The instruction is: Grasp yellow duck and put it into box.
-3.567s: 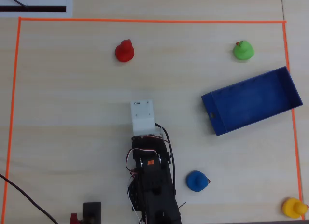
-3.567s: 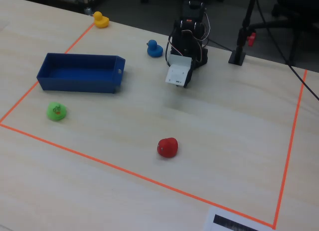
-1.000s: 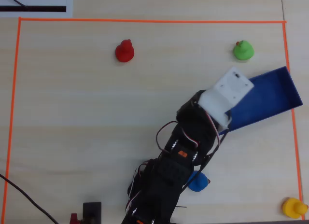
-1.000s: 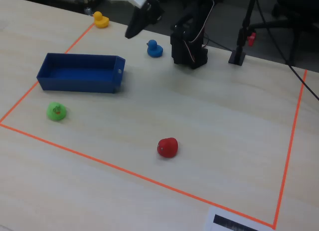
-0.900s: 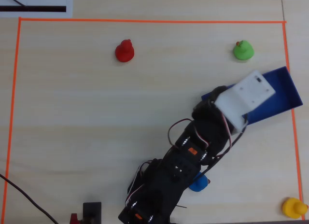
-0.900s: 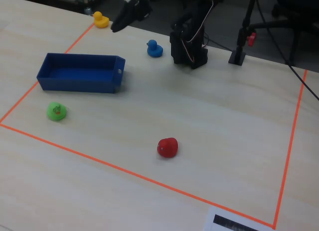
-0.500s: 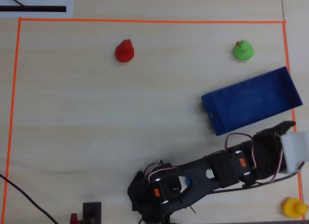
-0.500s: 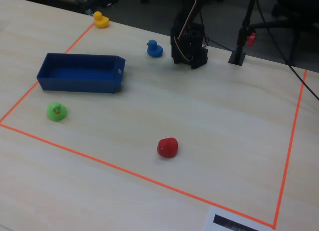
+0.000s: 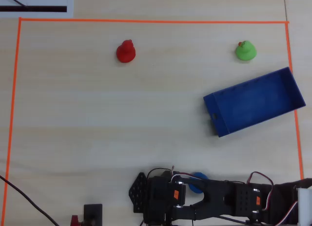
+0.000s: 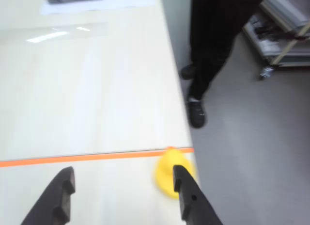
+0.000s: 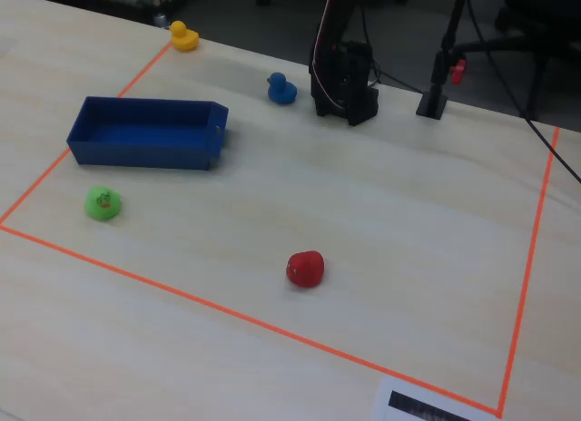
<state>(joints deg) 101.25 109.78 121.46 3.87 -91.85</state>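
Observation:
The yellow duck (image 10: 167, 174) sits near the table's edge, just on the near side of the orange tape line in the wrist view. It also shows in the fixed view (image 11: 184, 36), at the far left corner of the taped area. My gripper (image 10: 121, 184) is open and empty. Its right finger (image 10: 183, 188) covers part of the duck's right side, and the duck is not between the jaws. The dark-blue box (image 9: 253, 102) lies empty at the right of the overhead view and in the fixed view (image 11: 145, 132). The duck and the gripper are out of the overhead view.
A blue duck (image 11: 281, 89) sits by the arm's base (image 11: 345, 76). A green duck (image 9: 245, 50) and a red duck (image 9: 126, 51) sit at the far side. Orange tape (image 10: 87, 157) marks the work area. The table edge and a person's legs (image 10: 208, 50) are close to the yellow duck.

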